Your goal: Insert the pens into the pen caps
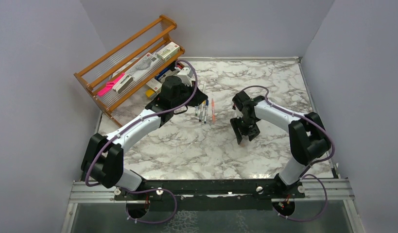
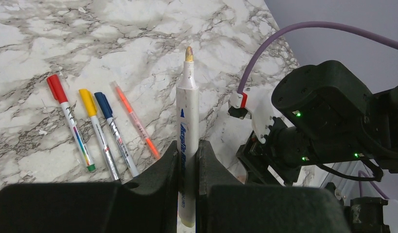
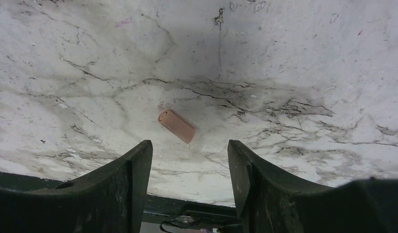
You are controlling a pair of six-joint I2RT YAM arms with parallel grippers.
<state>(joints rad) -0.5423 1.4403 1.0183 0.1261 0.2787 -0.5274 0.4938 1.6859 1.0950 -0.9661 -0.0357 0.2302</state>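
Left gripper [image 2: 189,153] clamps an uncapped pen [image 2: 188,107]. Right gripper [image 3: 189,160] hangs open over the cap [image 3: 177,126]. It likely needs to lower, straddle the cap and pinch it.

Tabletop [image 1: 197,145], centre: smooth marble-patterned surface with a slight sheen. Rack [image 1: 126,47], upper left: varnished orange-brown wood. Pen [image 2: 187,121], centre: smooth off-white plastic barrel, printed lettering. Cap [image 3: 176,125], centre: smooth matt pale-pink plastic. Fingers [image 3: 129,184], lower frame: matt black plastic.
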